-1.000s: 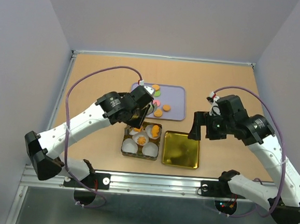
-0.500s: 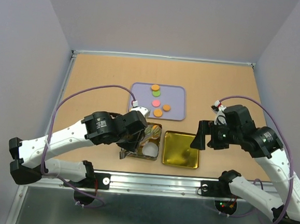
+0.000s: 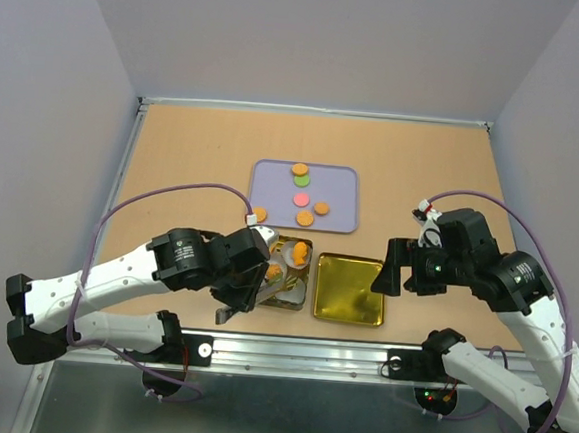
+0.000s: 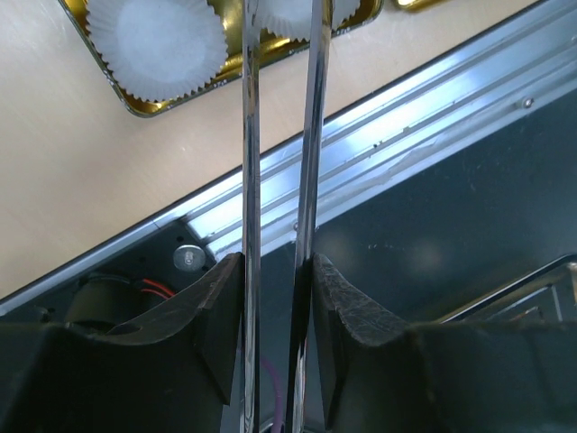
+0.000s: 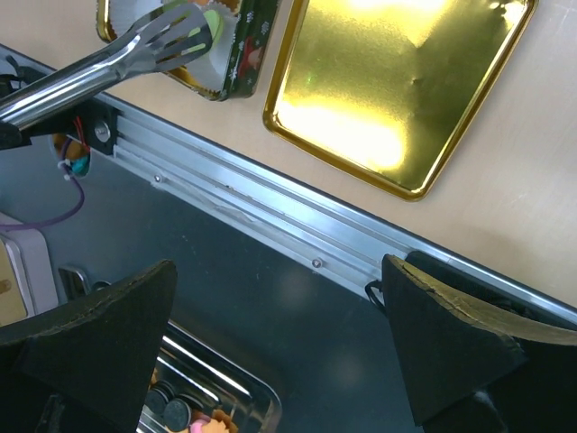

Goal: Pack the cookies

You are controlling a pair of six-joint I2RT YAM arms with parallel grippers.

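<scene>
Nearest me, the left claw [image 3: 231, 300] sits at the near edge of the counter [image 3: 194, 159], left of the middle. The top view hides its fingers under the wrist. The left wrist view shows them clamped on the two steel arms of the tongs [image 4: 251, 135], which run away from the edge toward the tin [image 4: 144, 106]. That view cuts the tongs off at the top and catches only two white paper cups [image 4: 158, 41] in the tin's near side. The right wrist view picks up the slotted tip, which hangs over the tin. Something green shows through the slots, but I cannot tell whether it is gripped or lying below.

The right claw [image 5: 278, 271] hangs over the counter, by the right edge of the gold lid [image 5: 397, 81]. Its fingers are wide apart with nothing between them.

The tin stands just inside the near edge, about midway along, with the gold lid just beside it on the right. In the top view the left arm covers the tin's left half; in the part I can see lie two orange cookies [image 3: 294, 249]. The right wrist view shows a red and green print on the tin's outer wall, too blurred to read.

Farther off, toward the middle of the counter, the purple tray [image 3: 341, 221] holds six more cookies, all apart from one another except the green one and the farthest orange one, which touch: four orange, one green and one pink.
</scene>
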